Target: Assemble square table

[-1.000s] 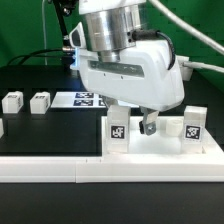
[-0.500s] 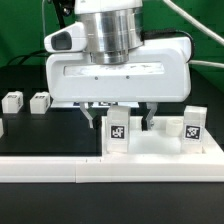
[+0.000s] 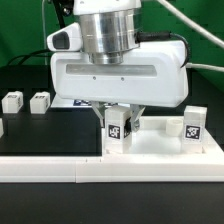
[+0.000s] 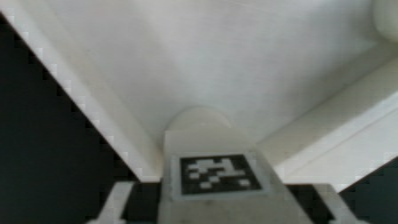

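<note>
The square table's white slab (image 3: 160, 150) lies at the exterior view's right, and it fills the wrist view (image 4: 231, 70). A white tagged leg (image 3: 118, 130) stands upright on its near left corner. My gripper (image 3: 118, 124) is straight above this leg, with one finger on each side of it, shut on it. In the wrist view the leg's tag (image 4: 222, 172) sits between my fingers (image 4: 139, 200), and my gripper (image 4: 222, 205) straddles the leg. A second leg (image 3: 190, 125) stands on the slab's right corner.
Two loose legs (image 3: 12, 101) (image 3: 40, 101) lie on the black table at the exterior view's left, and another shows at the left edge (image 3: 1, 127). The marker board (image 3: 80, 98) lies behind my gripper, mostly hidden. A long white rail (image 3: 60, 172) runs along the front.
My gripper turned square to the slab, moved sideways over the left leg, and its fingers moved in from wide open to the leg's sides.
</note>
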Controlling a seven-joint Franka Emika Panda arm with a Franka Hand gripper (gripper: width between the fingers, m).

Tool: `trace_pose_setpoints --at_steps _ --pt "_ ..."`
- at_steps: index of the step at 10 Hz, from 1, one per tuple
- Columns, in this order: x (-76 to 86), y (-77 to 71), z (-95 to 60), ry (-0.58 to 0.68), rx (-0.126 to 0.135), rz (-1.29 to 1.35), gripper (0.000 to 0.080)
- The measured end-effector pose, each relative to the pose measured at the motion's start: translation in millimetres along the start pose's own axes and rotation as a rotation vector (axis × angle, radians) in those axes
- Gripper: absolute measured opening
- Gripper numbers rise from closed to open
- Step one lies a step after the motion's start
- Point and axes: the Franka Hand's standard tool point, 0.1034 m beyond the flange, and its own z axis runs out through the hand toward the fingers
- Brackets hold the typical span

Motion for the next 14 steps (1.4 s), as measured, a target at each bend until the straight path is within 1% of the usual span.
trace_pose_setpoints --at_steps 2,3,4,6,7,9,10,11,12,13,14 --pt "0.0 -0.1 0.2 0.0 0.0 0.137 0.0288" --pt "0.7 -0.2 0.2 -0.001 0.006 0.236 0.0288" --pt "2.9 -0.8 -0.1 -0.005 0.013 0.406 0.0288" --pt "4.5 -1.9 -0.7 -0.016 0.01 0.644 0.0288" --pt "5.4 -1.2 -0.4 -0.032 0.022 0.8 0.0288" --pt "5.8 -2.8 0.8 -0.079 0.059 1.13 0.0288" --pt "5.7 -3.9 1.4 -0.1 0.077 1.254 0.0288" --pt "6.1 -4.9 1.3 -0.117 0.087 1.363 0.0288" --pt "6.6 -5.0 1.2 -0.117 0.087 1.426 0.0288" --pt "6.1 -5.1 1.5 -0.118 0.085 1.439 0.0348" --pt "6.0 -5.0 1.6 -0.114 0.087 1.384 0.0485"
